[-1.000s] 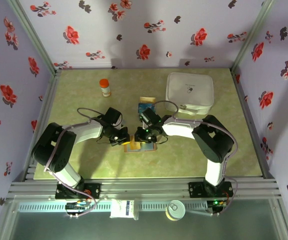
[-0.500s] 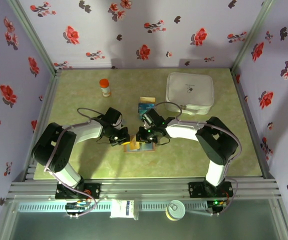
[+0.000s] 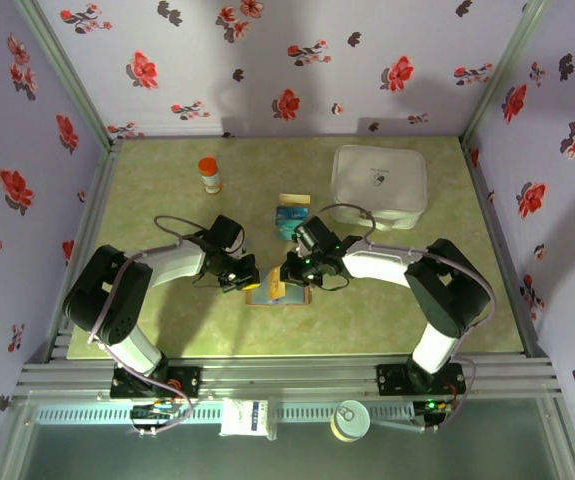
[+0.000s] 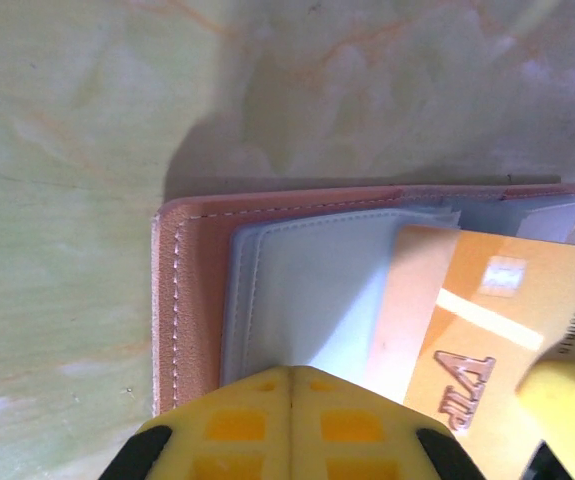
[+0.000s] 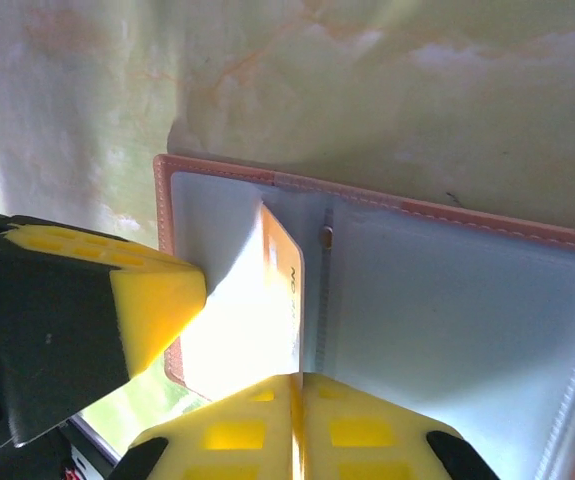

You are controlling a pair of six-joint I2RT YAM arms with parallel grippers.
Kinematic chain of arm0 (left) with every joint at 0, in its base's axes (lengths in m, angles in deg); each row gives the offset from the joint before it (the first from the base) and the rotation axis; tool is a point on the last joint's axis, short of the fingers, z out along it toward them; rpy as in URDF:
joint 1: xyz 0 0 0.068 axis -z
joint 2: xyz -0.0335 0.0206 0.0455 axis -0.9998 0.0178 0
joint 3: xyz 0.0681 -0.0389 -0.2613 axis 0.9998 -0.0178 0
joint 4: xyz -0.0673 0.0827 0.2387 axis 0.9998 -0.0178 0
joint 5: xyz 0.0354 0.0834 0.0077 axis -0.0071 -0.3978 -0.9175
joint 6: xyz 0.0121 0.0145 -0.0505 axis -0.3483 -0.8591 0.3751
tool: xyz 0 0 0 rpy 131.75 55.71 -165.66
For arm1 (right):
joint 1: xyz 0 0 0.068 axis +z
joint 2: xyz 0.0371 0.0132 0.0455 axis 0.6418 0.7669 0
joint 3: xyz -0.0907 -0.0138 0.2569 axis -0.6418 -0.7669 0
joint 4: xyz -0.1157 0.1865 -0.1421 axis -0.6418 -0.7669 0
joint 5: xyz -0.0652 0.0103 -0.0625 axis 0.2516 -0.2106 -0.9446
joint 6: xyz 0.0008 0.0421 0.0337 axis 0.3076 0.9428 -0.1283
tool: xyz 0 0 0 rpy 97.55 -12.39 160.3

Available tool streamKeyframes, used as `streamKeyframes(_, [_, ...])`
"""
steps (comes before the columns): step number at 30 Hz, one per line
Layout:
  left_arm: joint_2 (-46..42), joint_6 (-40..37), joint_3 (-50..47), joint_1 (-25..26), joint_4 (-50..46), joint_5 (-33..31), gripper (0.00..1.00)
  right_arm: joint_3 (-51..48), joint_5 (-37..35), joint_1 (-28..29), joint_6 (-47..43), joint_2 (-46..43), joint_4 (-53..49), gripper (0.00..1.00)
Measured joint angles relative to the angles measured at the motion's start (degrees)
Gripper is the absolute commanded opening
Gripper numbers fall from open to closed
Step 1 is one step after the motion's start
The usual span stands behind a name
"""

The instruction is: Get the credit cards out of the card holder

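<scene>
The card holder (image 3: 298, 296) lies open on the table between my arms, brown-rimmed and blue-grey inside (image 4: 307, 280) (image 5: 447, 300). A yellow-orange credit card (image 3: 275, 290) (image 4: 497, 300) (image 5: 252, 320) sticks partly out of its left pocket, tilted up. My right gripper (image 3: 289, 276) (image 5: 297, 378) is closing on that card's edge. My left gripper (image 3: 250, 278) (image 4: 290, 372) is shut, its tips pressing down on the holder's left pocket. More credit cards, teal ones (image 3: 289, 221) and a pale yellow one (image 3: 294, 200), lie on the table just beyond the holder.
A white square lidded container (image 3: 379, 180) stands at the back right. A small orange-capped bottle (image 3: 209, 175) stands at the back left. Flowered walls close in the table on three sides.
My right gripper has nearly closed on the yellow-orange card and shifted slightly right, raising the card out of the pocket. The left gripper has stayed pressed on the holder.
</scene>
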State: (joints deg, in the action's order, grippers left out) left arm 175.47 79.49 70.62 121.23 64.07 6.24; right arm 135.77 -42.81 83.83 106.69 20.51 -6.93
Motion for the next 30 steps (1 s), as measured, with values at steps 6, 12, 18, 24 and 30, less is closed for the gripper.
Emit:
streamKeyframes(6, [-0.02, -0.37, 0.44, 0.00, -0.79, -0.20, 0.00, 0.98, -1.11, -1.22, -4.04, -3.45, -5.40, 0.00])
streamKeyframes(12, [-0.79, -0.63, 2.08, 0.00, -2.16, -0.66, 0.06, 9.81, -5.44, -1.88, -17.38, -3.50, -16.98, 0.00])
streamKeyframes(18, [-3.98, -0.98, 2.84, -0.07, -2.43, -1.07, 0.12, 20.68, -10.67, -2.43, -36.83, -2.80, -27.36, 0.00])
streamKeyframes(24, [-5.64, -1.25, 2.75, -1.33, -3.08, -1.70, 0.21, 30.53, -13.99, -3.93, -58.01, 1.60, -35.36, 0.00])
streamKeyframes(30, [-7.98, -1.64, 1.29, -2.80, -4.42, -3.23, 0.28, 38.60, -18.10, -4.98, -76.89, 6.43, -41.62, 0.00])
